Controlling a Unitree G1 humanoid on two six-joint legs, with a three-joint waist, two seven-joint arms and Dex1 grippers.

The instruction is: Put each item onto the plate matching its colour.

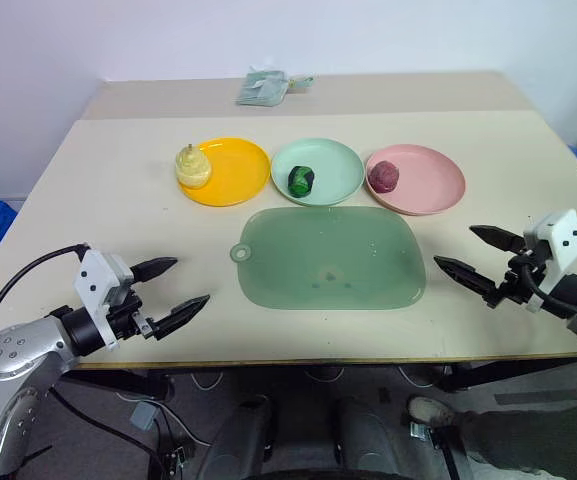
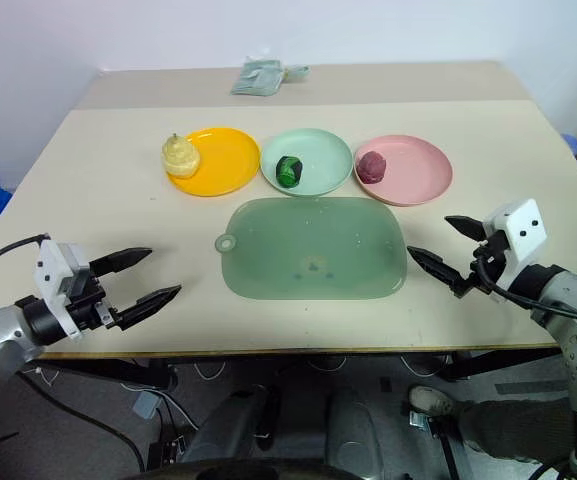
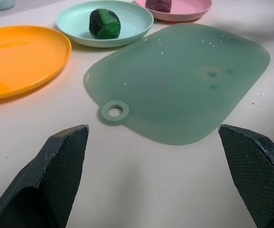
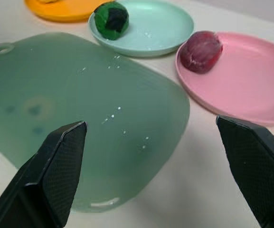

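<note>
Fingers spread on both the left gripper (image 1: 171,293) and right gripper (image 1: 475,258), each lump apparently on its matching plate; nothing left to move.

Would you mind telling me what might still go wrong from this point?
The pale yellow item sits at the very rim of the orange plate, so a nudge might roll it off. The dark red item also lies off-centre on the pink plate. Both grippers are open beside the green mat.

Left claw (image 1: 170,293) and right claw (image 1: 473,258) both gape empty.
</note>
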